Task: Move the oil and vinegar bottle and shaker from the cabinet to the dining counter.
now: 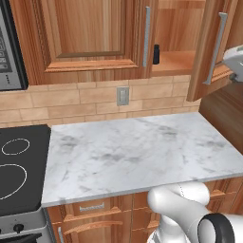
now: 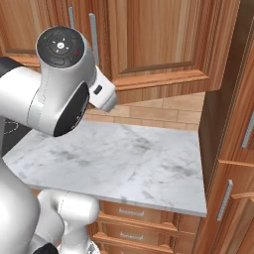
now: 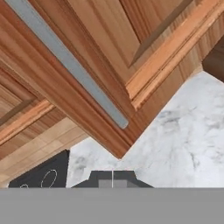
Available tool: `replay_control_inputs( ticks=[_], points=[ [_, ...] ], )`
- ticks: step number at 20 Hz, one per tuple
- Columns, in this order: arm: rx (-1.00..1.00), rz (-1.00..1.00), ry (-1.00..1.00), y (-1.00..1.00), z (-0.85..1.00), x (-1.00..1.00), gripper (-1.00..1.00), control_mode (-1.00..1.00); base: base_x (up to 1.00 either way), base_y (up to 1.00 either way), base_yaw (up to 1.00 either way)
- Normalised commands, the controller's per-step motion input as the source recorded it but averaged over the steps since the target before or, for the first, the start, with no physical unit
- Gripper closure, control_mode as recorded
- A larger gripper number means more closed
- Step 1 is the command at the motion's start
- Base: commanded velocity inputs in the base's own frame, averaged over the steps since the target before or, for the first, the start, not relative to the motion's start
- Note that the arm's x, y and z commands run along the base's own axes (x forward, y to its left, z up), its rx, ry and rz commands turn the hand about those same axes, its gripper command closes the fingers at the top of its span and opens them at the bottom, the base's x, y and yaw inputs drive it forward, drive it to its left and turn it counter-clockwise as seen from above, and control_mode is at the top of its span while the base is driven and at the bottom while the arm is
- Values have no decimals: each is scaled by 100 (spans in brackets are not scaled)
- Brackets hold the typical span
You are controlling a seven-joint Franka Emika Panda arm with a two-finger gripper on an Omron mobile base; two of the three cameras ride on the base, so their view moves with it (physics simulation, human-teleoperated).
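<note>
Reaching target: cabinet (image 1: pixel 180 45) in the upper right of left base view, one door swung wide, plank shelf exposed.
Worktop: marble slab (image 1: pixel 137 152) fills mid-frame below the cabinet; nothing stands on it.
Door edge: in hand view a door corner and its silver bar handle (image 3: pixel 70 61) run diagonally from upper left toward centre, just above the fingertips.
Gripper (image 3: pixel 112 179): fingers pressed together, nothing pinched, bottom centre of hand view.
Shaker (image 1: pixel 156 54): upright on the shelf's left end, long axis vertical.
Bottle: cannot tell where it is.
</note>
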Motion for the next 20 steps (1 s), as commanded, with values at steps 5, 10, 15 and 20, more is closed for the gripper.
replay_control_inputs(
  ticks=[5, 10, 15, 20],
  points=[
    [18, 0, 0, 54, -6, 38, 100, -100, 0, 0, 0],
    [15, 0, 0, 55, -2, 42, 100, -100, 0, 0, 0],
    [10, 0, 0, 48, -3, 43, 100, -100, 0, 0, 0],
    [13, 0, 0, 31, -2, 30, 100, -100, 0, 0, 0]
  ],
)
